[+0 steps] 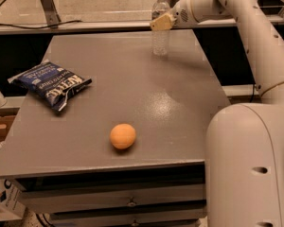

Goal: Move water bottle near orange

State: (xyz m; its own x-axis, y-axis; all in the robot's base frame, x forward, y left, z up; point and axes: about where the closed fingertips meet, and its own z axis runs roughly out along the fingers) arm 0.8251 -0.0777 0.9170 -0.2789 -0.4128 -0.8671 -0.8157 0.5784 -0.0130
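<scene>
Now gripper [162, 21] @ water bottle [160, 40], well apart frm orange [122, 136]; grip state unclear.

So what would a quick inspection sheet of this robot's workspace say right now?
Surface: grey table, drawers below.
Job's things: water bottle upright near the far edge; orange near the front edge, well apart from it.
Clutter: blue chip bag lying at the left.
Grippers: gripper at the bottle's upper part, above the table.
Cables: black cable on the floor beyond the table.
Surroundings: metal frame leg behind; cardboard box at the left.
</scene>
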